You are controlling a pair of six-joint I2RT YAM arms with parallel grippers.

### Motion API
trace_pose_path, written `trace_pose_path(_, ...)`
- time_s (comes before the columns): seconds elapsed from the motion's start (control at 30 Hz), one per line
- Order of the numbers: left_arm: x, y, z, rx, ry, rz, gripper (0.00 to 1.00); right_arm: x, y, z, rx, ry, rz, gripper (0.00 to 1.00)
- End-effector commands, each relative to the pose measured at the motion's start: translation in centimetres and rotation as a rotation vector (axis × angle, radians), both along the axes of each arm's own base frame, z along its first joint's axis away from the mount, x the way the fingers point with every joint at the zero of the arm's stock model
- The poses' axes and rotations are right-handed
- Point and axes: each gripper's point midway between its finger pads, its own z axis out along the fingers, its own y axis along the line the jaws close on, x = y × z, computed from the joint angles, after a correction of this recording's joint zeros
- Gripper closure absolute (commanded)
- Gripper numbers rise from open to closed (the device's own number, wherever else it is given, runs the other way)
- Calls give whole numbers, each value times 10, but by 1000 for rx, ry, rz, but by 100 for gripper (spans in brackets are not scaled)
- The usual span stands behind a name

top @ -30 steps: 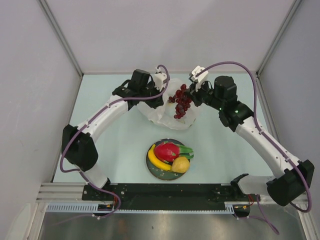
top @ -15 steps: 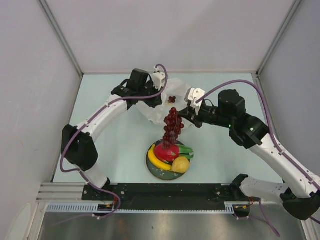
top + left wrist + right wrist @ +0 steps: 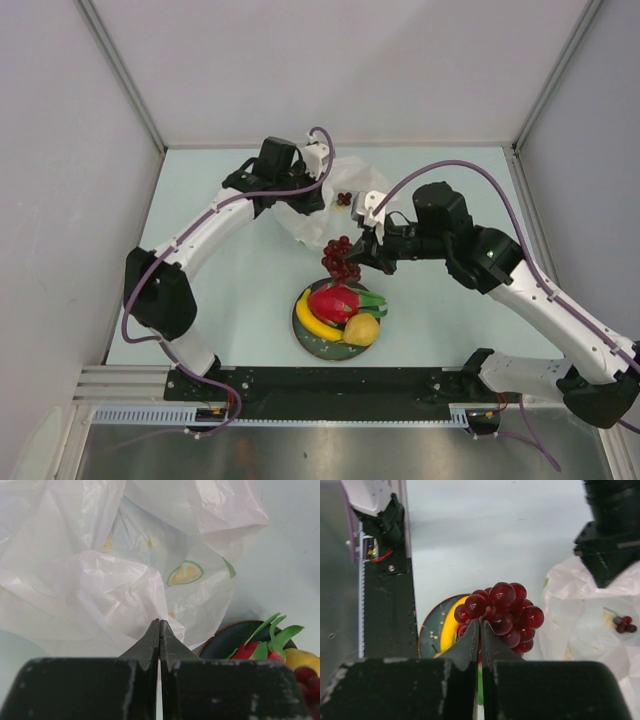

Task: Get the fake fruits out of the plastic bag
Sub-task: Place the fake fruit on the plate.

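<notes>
Two grippers, both closed tight: your right gripper (image 3: 480, 635) is pinching the grapes (image 3: 502, 612), bunch bulging just past its fingertips, w/ plate (image 3: 325, 349) holding banana (image 3: 308, 322), dragon fruit (image 3: 334, 302) & lemon (image 3: 362, 330) lying beyond them. Your left gripper (image 3: 159, 630) is clamping a fold of the bag (image 3: 100, 580) betw. its tips.

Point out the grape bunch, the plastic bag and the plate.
grape bunch (image 3: 502, 611): right wrist view, a middle grape.
plastic bag (image 3: 100, 585): left wrist view, a crumpled fold.
plate (image 3: 225, 641): left wrist view, its bare dark rim.
</notes>
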Motion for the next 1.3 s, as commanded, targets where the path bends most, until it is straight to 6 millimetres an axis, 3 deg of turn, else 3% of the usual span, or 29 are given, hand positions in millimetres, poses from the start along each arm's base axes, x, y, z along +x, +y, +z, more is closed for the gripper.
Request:
trace_pose_path(0.0,-2,-1,11,-40,-10,-8,100,-29,15,23,37,-15,119,100)
trace_pose_path(0.23,-17,5,16,-55,-30,-13,100,-49,41,15,25,-7,205,100)
trace_pose_path(0.43,-18,8,24,-52,-70,-28,99,-62,56,2,-8,26,242,100)
trace_pose_path(0.73,-24,8,22,-83,-82,-24,100,-49,68,-32,-93,-17,222,100)
trace_pose_path(0.93,-31,9,17,-88,-67,-31,100,-49,73,-33,-89,-10,228,100)
trace_pose_path(1.27,-34,9,7,-79,-49,-46,100,-42,68,-61,-75,76,192,100)
